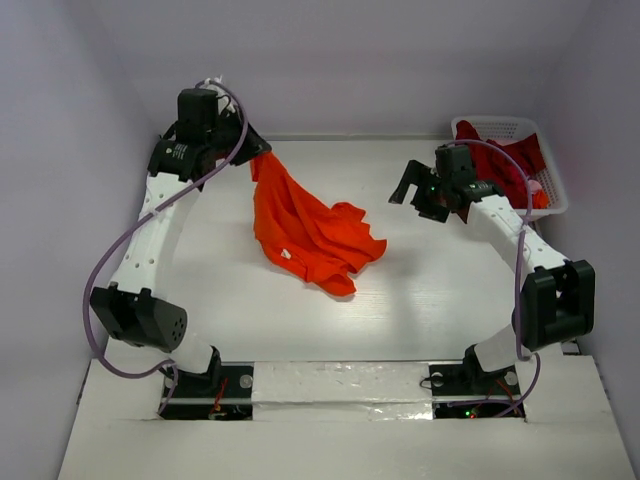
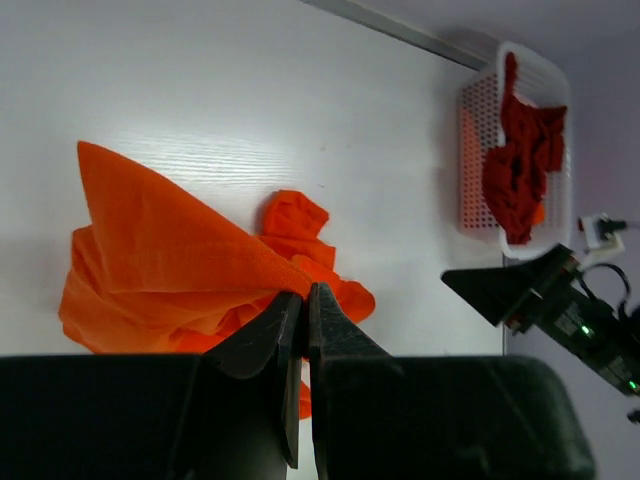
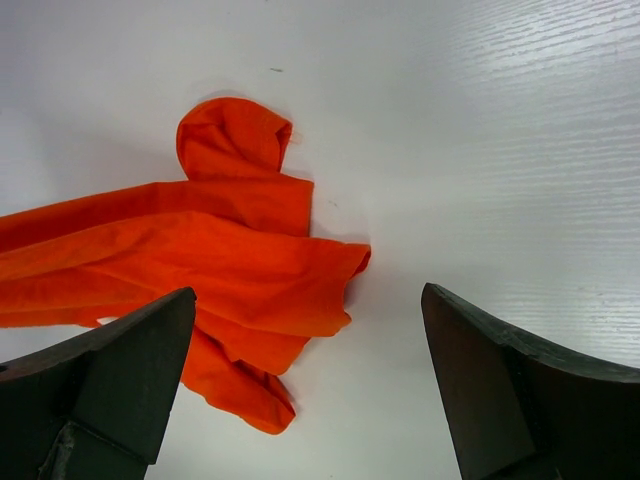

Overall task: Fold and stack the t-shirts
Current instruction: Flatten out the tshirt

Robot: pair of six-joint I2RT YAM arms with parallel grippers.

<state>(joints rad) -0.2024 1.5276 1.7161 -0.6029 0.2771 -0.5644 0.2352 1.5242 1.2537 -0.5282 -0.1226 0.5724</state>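
Left hand: the two fingers are pressed together on one edge of the orange t-shirt. In the left wrist view the hand shows almost no gap, and the cloth runs out from between the fingers.
Orange t-shirt: one end is lifted at the left hand, at the far left part of the table. From there the cloth hangs down and toward the middle, and the lower part lies crumpled on the table.
Right hand: it is spread wide and holds nothing. It hovers above the table, to the right of the orange t-shirt and apart from it.
Right wrist view: the right hand looks down on bare table, with the loose end of the orange t-shirt on the left.
Dark red t-shirts: they lie heaped in the white basket at the far right corner, just behind the right hand.
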